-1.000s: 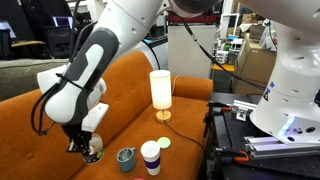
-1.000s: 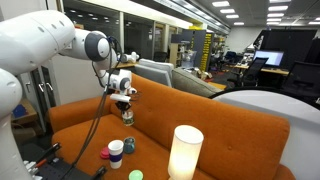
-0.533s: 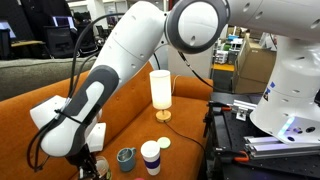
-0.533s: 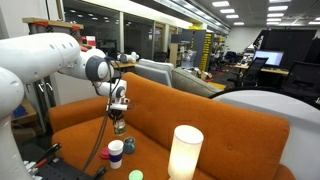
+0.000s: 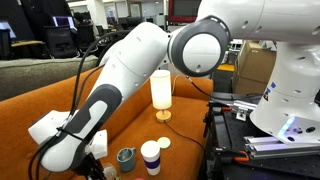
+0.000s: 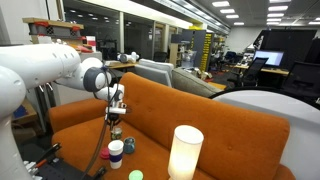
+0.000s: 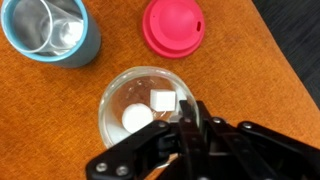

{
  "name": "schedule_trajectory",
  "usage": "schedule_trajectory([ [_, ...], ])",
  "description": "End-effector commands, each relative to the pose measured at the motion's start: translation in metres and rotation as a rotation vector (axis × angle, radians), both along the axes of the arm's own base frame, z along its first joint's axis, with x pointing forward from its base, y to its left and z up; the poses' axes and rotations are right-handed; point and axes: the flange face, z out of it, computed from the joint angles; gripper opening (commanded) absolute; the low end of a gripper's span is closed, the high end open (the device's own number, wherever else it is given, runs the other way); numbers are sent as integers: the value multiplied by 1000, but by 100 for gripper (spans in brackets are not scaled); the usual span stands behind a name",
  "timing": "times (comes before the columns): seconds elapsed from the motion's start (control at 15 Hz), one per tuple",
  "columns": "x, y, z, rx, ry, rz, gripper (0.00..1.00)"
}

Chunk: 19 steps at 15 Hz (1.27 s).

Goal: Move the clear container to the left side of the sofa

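Evidently the clear container is clamped by its rim between the closed fingers, on the side away from the teal cup, above the sofa.

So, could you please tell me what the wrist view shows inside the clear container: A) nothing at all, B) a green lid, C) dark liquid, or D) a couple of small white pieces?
D: in the wrist view, the clear container has small white pieces showing through its open top.
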Motion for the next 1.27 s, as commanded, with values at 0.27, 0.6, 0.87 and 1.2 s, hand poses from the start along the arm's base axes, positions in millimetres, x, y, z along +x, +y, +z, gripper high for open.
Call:
schedule_trajectory([
  [0.27,15,-18,17,-1,20,2,62],
  [0.6,31,-38,28,-15,-34,-43,96],
  [0.87,31,-37,29,-16,-34,-42,96],
  [1.2,30,-36,29,-17,-34,-41,96],
])
